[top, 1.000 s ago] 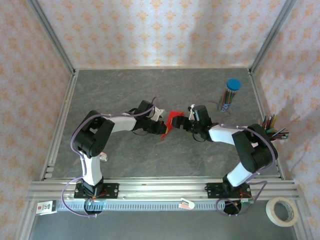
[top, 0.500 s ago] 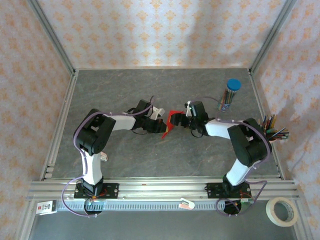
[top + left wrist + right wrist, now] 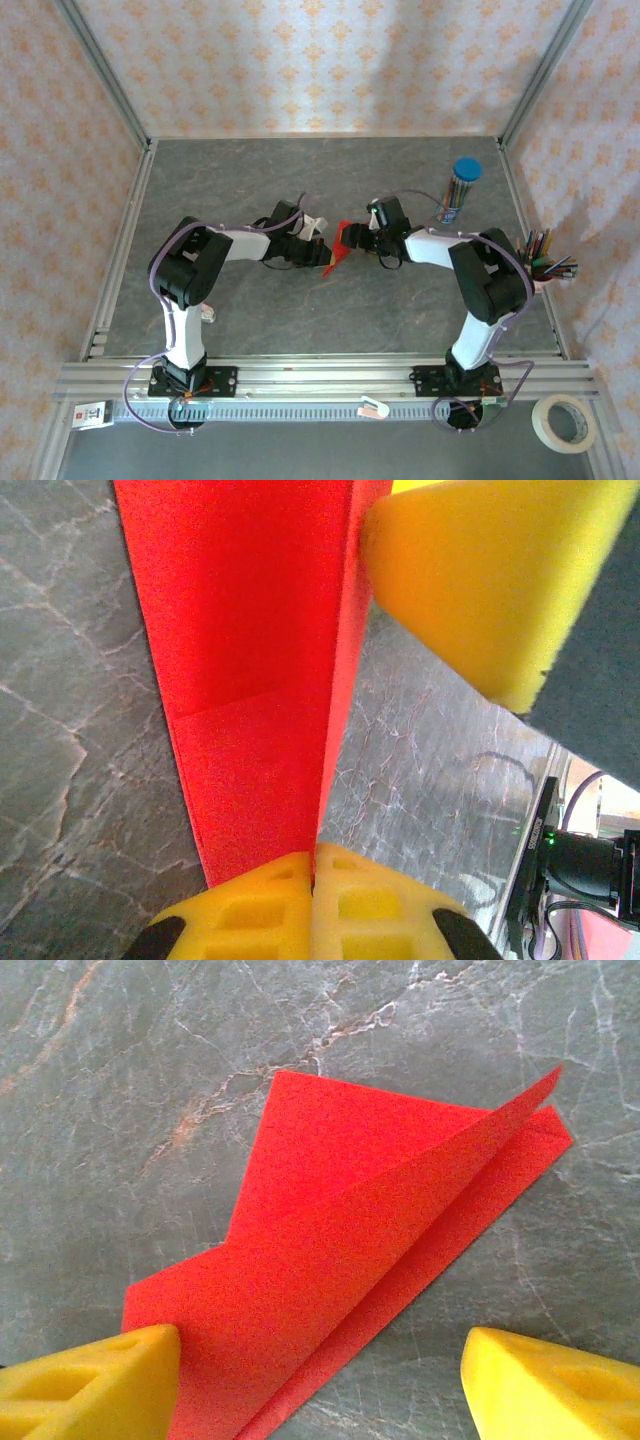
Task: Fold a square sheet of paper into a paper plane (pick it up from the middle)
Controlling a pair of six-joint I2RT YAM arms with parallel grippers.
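Observation:
The square sheet of paper (image 3: 343, 243) is bright red, folded into a long creased wedge, and held up mid-table between the two arms. My left gripper (image 3: 324, 260) is shut on the paper's narrow end; in the left wrist view its yellow pads (image 3: 270, 900) meet on the red sheet (image 3: 250, 680). My right gripper (image 3: 363, 240) stands open at the other side. In the right wrist view the folded paper (image 3: 350, 1230) runs diagonally between its yellow fingertips (image 3: 90, 1375), the left one at the paper's edge, the right one apart from it. One of its yellow fingers (image 3: 490, 580) shows in the left wrist view.
A blue-capped tube of coloured pencils (image 3: 460, 190) stands at the back right. More pencils (image 3: 545, 262) stick out by the right wall. A tape roll (image 3: 565, 422) lies outside the frame at the near right. Metal rails (image 3: 300, 375) border the grey table.
My right gripper has moved left up to the paper and its jaws have narrowed around it. The left gripper has stayed shut on the paper, nearly still.

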